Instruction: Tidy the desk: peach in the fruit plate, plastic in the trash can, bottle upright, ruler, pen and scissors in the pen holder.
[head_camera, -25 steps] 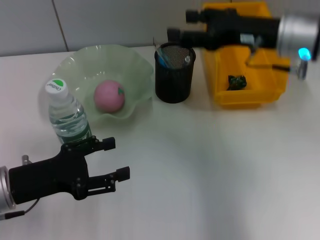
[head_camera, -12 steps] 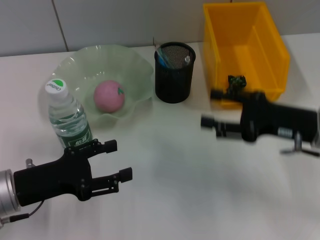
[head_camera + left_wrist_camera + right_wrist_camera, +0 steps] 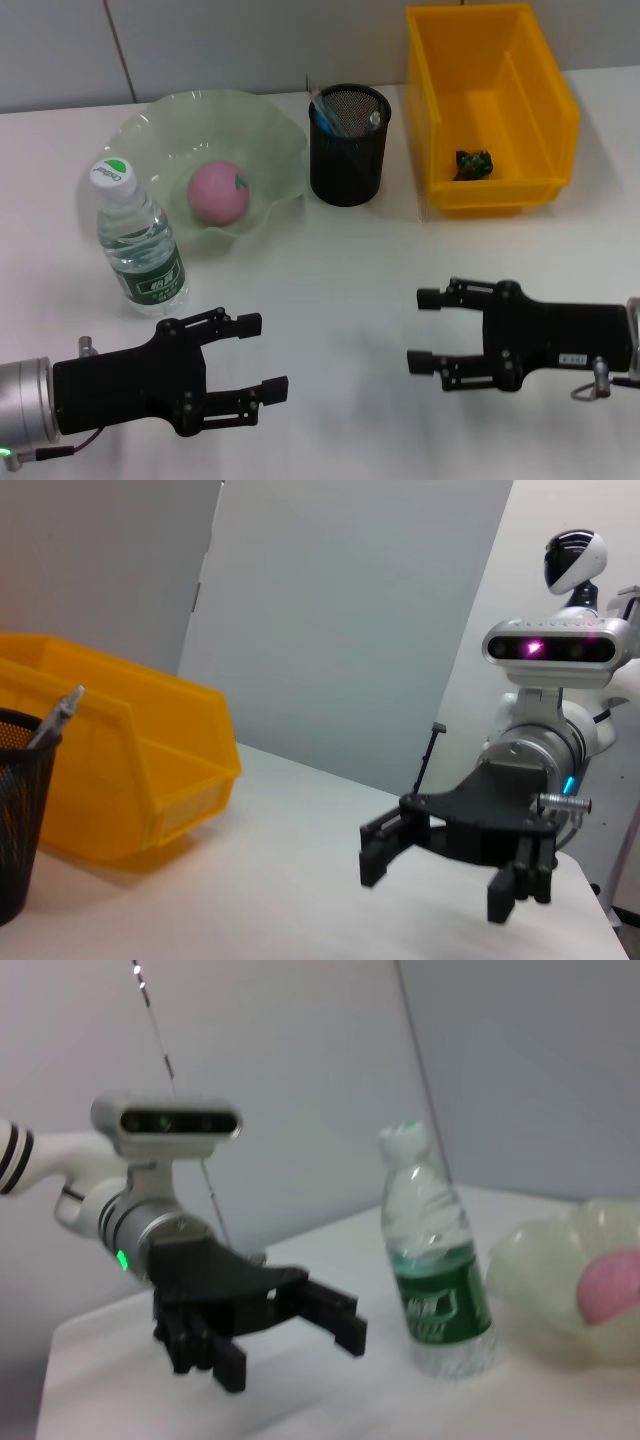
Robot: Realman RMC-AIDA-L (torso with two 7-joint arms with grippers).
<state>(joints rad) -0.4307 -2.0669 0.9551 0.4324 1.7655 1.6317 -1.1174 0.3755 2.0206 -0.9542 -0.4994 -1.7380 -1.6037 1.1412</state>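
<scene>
A pink peach [image 3: 218, 191] lies in the pale green fruit plate [image 3: 270, 135]. The water bottle [image 3: 140, 240] stands upright just left of the plate. A black mesh pen holder [image 3: 349, 150] holds a silver pen and blue items that I cannot tell apart. Dark crumpled plastic [image 3: 473, 163] lies in the yellow bin [image 3: 545, 95]. Low over the near left of the table, my left gripper [image 3: 262, 356] is open and holds nothing. My right gripper [image 3: 420, 330], at the near right, is open and holds nothing too. The two grippers face each other.
White table surface lies between the two grippers and in front of the pen holder. The left wrist view shows the right gripper [image 3: 440, 875], the yellow bin [image 3: 130, 770] and the pen holder [image 3: 15, 820]. The right wrist view shows the left gripper [image 3: 290, 1350], bottle [image 3: 435, 1290] and plate [image 3: 540, 1270].
My right arm has swung from above the pen holder and bin down to the near right of the table. The left gripper has shifted slightly right and nearer.
</scene>
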